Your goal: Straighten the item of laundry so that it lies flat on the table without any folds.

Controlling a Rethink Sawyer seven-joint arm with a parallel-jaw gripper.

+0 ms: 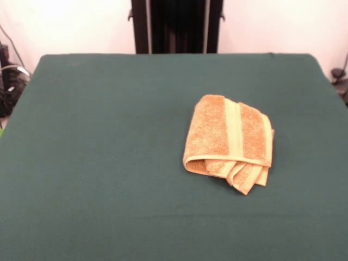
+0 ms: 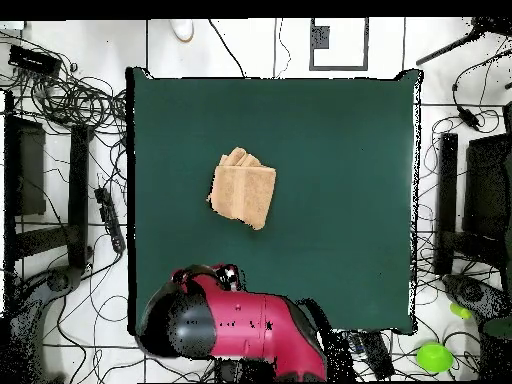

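Note:
The orange-tan towel [image 1: 228,141] lies folded into a thick bundle on the dark green table [image 1: 98,163], right of centre in the front view. A paler woven band runs along its top layer, and several folded layers curl out at its near edge. In the overhead view the towel [image 2: 243,190] lies left of the centre of the table [image 2: 340,200]. The red and black arm [image 2: 235,325] is drawn back over the table's bottom edge in the overhead view, well away from the towel. I cannot make out the gripper in either view.
The black pedestal [image 1: 176,26] stands behind the table's far edge. Cables [image 2: 70,100] and dark equipment lie on the floor around the table. A green object [image 2: 434,356] sits on the floor at the lower right of the overhead view.

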